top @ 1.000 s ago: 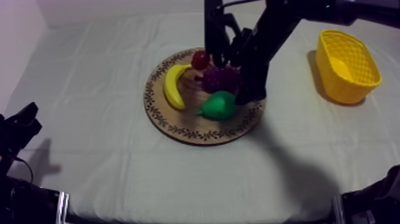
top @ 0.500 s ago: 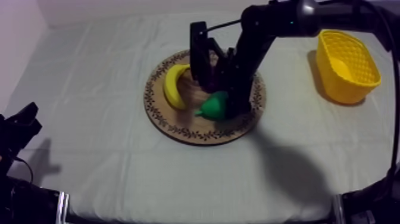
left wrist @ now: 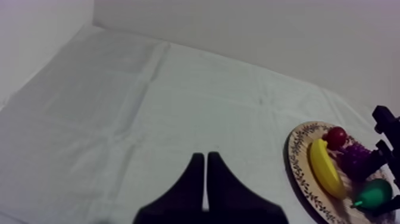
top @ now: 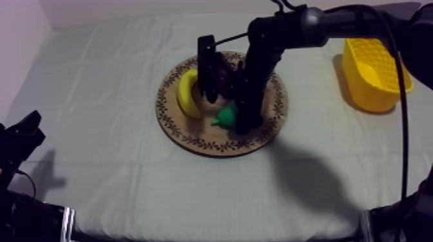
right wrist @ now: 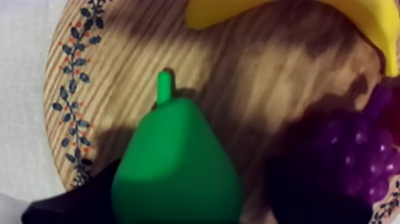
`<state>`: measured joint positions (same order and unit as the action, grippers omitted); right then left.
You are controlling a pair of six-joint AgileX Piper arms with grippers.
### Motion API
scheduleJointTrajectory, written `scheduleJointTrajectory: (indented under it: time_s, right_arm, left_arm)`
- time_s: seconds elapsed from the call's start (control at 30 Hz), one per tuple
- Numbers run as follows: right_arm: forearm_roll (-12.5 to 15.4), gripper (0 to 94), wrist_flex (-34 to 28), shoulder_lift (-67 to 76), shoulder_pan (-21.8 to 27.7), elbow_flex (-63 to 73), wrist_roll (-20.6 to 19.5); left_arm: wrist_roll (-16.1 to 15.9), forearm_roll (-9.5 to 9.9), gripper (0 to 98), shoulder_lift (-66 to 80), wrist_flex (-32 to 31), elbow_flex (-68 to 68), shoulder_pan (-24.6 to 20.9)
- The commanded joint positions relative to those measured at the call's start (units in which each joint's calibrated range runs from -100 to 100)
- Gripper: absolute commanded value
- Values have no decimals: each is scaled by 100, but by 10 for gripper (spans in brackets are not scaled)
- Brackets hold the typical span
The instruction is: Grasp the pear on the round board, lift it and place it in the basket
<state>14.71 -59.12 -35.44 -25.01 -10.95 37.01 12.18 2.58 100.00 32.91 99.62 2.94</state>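
Wooden board (top: 212,145) to yellow basket (top: 361,85): bare cloth (top: 309,96) between, nothing standing there.
Above the board: right arm (top: 258,67) reaches across it.
Round the pear (right wrist: 178,173): grapes (right wrist: 357,155) near one flank, banana (right wrist: 372,30) past the stem, bare wood toward the rim.

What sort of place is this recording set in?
Probably an indoor robot test bench: a table under a grey-white cloth against a plain wall, a toy pear and banana on a wooden board, and a yellow basket.
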Motion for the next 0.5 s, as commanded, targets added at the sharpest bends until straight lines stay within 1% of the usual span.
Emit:
scheduleJointTrajectory:
  time_s: [0.0, 0.13, 0.2, 0.3, 0.47]
  right_arm:
    - [11, 545, -18, -12, 0, 2, 7]
    - [27, 380, 0, -20, -9, -31, 9]
    - [35, 334, -10, 40, -16, -86, 14]
    - [43, 303, -46, 282, -18, -248, 9]
    - [79, 291, -241, 1105, 27, -620, -27]
  left_arm:
    - [1, -1, 1, 0, -1, 5, -1]
    - [1, -1, 1, 0, -1, 5, -1]
    - [1, -1, 1, 0, -1, 5, -1]
    - [1, -1, 1, 0, -1, 5, -1]
    - [1, -1, 1, 0, -1, 5, -1]
